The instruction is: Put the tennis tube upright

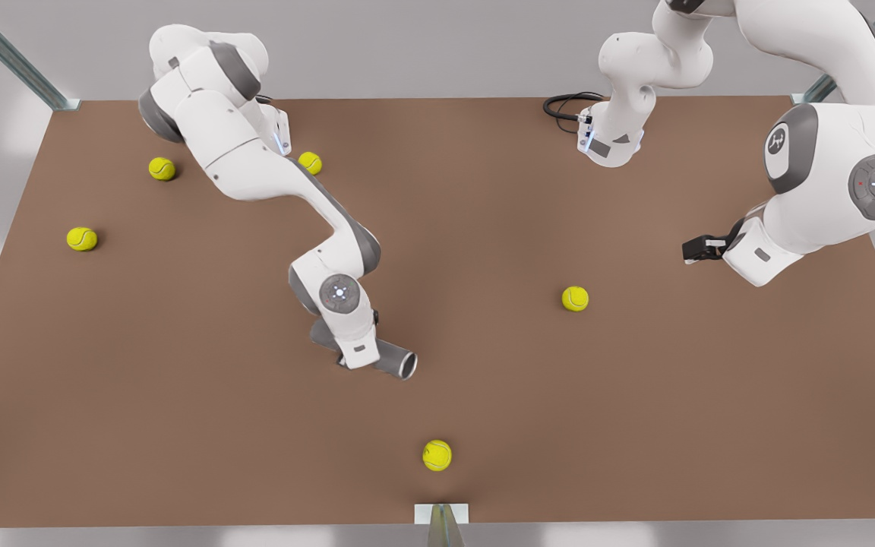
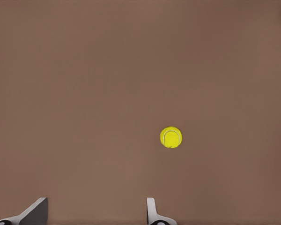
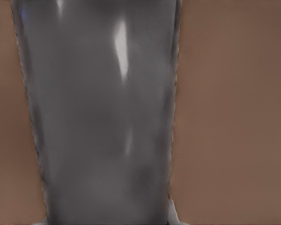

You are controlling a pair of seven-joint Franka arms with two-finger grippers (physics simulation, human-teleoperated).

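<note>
The tennis tube point(image 1: 401, 363) is a grey metallic cylinder held above the brown table point(image 1: 635, 425) near the middle, its silvery rim toward the front view's right. My right gripper point(image 1: 361, 355), on the arm at the front view's left, is closed around the tube's middle. Up close, the tube point(image 3: 103, 122) runs between my fingertips point(image 3: 174, 214), which sit flush against its sides. My left gripper point(image 2: 97, 213) is open with nothing in it and waits high above the table at the front view's right point(image 1: 741, 262).
Several yellow tennis balls lie scattered: one right of the tube point(image 1: 574, 298) point(image 2: 171, 137), one near the front edge point(image 1: 437, 455), others at the far left point(image 1: 81, 238) point(image 1: 162, 169) point(image 1: 310, 162). A black cable point(image 1: 563, 105) coils at the back.
</note>
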